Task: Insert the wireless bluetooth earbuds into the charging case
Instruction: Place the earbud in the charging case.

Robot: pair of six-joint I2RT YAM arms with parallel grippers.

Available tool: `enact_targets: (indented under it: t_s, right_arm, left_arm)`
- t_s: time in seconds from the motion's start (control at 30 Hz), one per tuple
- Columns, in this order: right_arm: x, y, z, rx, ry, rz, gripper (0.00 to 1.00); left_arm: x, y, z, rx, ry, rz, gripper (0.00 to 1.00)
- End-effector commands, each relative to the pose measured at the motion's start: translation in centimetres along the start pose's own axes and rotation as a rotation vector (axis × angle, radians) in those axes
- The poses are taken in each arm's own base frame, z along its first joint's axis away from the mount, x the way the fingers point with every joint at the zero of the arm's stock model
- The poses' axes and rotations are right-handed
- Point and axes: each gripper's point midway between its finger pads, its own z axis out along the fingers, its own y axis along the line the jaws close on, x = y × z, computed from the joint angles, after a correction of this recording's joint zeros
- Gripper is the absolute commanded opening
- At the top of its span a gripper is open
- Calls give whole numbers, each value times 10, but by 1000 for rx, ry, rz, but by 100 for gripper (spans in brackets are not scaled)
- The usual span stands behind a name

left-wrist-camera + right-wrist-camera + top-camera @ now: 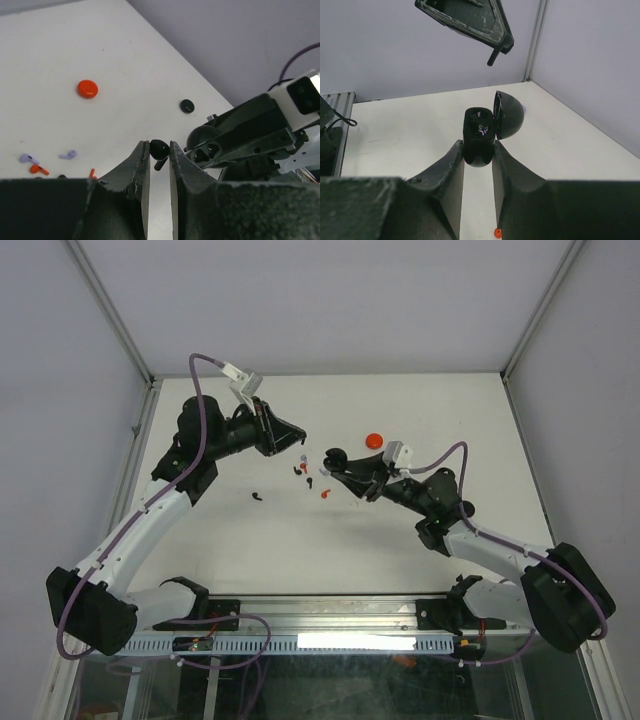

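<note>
**Left jaws clamp a black bud, open case waits alongside**

Left jaws are pressed tight on a black earbud (159,148), its stem poking down out of the pinch, held in the air above the bench (430,410). Just to its right, the right jaws are clamped around the black charging case (479,136), with the lid (509,114) flipped open and the sockets exposed. Bud and case are near each other but not touching.

Now the danger, as I read it. That grip sits on the bud's rounded head, so any nudge against the socket rim could twist it or pop it free. Then down it goes among the loose red bud (325,493), a lavender bud (67,155) and the red round case (87,89) lying below.

The stem has to line up with its socket; come in tilted and it jams on the edge. The raised lid stands right beside the sockets and could catch the left jaws on the way in. Push too hard and the case may slide in the right jaws' hold, since only its lower body is pinched.
</note>
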Motion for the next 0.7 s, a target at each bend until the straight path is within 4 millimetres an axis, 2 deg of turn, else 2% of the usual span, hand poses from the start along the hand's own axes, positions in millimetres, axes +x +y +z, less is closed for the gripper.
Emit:
enact_targets:
  t_s: [0.0, 0.3, 0.67]
  right_arm:
    - [-55, 5, 18, -63, -163, -74, 0]
    - [-66, 11, 31, -105, -204, -62, 0]
    - [-70, 17, 32, -122, -228, -40, 0]
  left_arm:
    - [-34, -63, -22, 240, -126, 146, 11]
    - [-26, -102, -25, 392, -151, 218, 13]
    - [-12, -108, -10, 430, -142, 251, 10]
